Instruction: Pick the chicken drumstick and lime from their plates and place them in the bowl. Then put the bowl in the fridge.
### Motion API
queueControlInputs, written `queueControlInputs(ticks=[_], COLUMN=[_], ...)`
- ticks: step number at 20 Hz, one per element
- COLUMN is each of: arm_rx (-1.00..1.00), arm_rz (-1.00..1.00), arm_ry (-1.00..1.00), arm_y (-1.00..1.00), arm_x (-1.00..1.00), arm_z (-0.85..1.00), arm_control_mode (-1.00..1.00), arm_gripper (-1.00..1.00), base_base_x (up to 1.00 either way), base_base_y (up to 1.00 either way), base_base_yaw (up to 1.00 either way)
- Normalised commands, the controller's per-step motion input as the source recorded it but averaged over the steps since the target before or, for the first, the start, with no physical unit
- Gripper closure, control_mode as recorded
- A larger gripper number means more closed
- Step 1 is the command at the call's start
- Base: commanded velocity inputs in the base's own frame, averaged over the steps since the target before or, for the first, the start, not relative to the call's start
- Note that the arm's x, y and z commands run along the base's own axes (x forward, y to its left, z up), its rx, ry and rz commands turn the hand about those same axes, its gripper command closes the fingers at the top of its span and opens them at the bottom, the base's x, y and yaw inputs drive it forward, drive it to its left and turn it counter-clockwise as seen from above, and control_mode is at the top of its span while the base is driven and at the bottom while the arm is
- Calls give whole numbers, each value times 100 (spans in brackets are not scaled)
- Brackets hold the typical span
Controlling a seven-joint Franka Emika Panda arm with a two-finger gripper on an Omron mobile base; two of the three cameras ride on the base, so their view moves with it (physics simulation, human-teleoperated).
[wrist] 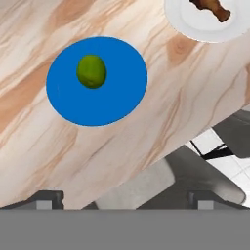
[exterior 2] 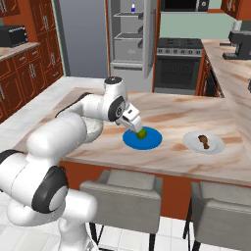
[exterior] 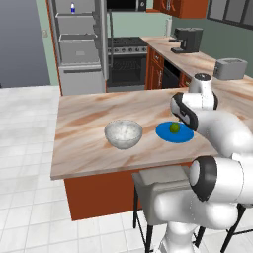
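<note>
Lime (wrist: 91,71) lies on one plate (wrist: 117,97), off its centre. Drumstick (exterior 2: 204,140) lies on second plate (exterior 2: 217,147), near the counter's (exterior: 89,143) front edge. Bowl (exterior: 123,134) stands on counter beside the lime's plate, apart from it. Fridge (exterior: 79,44) stands beyond counter's far edge.

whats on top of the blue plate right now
One lime sits on the blue plate, off-centre, with bare blue around it. In the right base view the tool covers part of the plate's rim.
</note>
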Motion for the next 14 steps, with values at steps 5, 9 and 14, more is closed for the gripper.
queueControlInputs(ticks=[5,9,14], arm_rx=[7,2,0], arm_rz=[0,0,-1], arm_ry=[8,7,0], arm_y=[-11,-5,-7], arm_x=[46,38,37], arm_z=[-22,-24,-28], arm_control_mode=[-100,-100,-100], arm_gripper=[-100,-100,-100], base_base_x=[0,0,0], base_base_y=[0,0,0], base_base_yaw=[0,0,0])
